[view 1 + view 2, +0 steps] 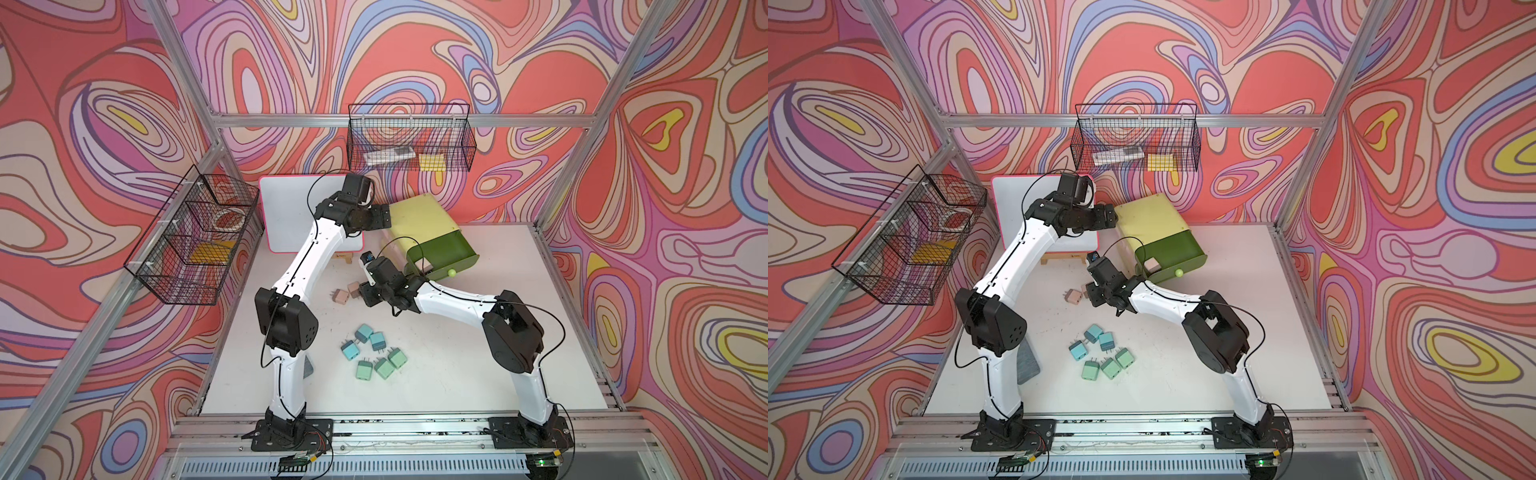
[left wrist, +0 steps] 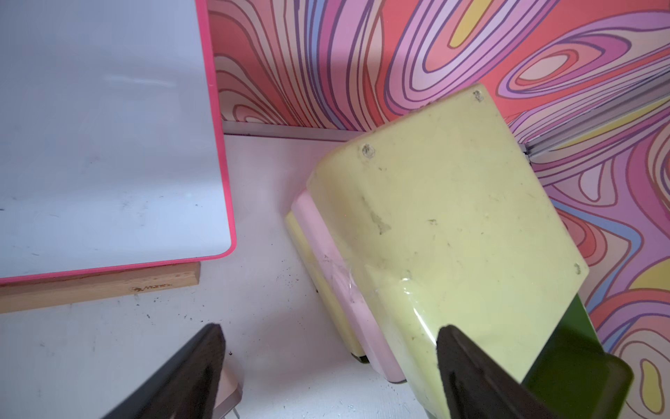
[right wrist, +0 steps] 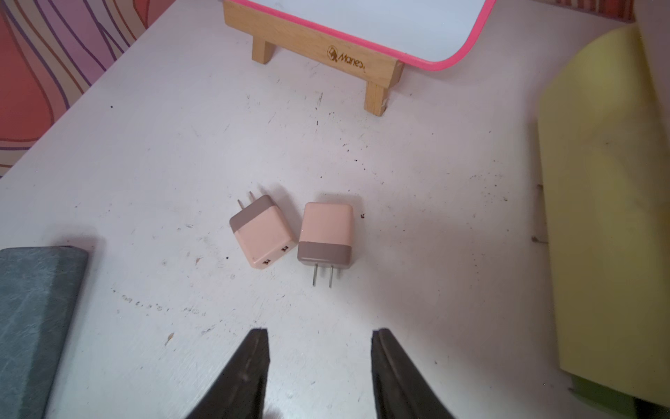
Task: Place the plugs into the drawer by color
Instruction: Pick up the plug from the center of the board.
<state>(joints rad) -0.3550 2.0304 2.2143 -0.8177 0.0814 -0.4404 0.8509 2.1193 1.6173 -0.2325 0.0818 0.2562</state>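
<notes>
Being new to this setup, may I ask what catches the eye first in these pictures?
The swirling pink, red and lilac walls dominate everything. On the white table, a green drawer stands pulled out of the pale chest at the back, while blue plugs and mint plugs cluster toward the front.

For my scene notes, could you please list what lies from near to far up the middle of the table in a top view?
mint green plugs → light blue plugs → two pink plugs → open green drawer → pale yellow-green chest
</notes>
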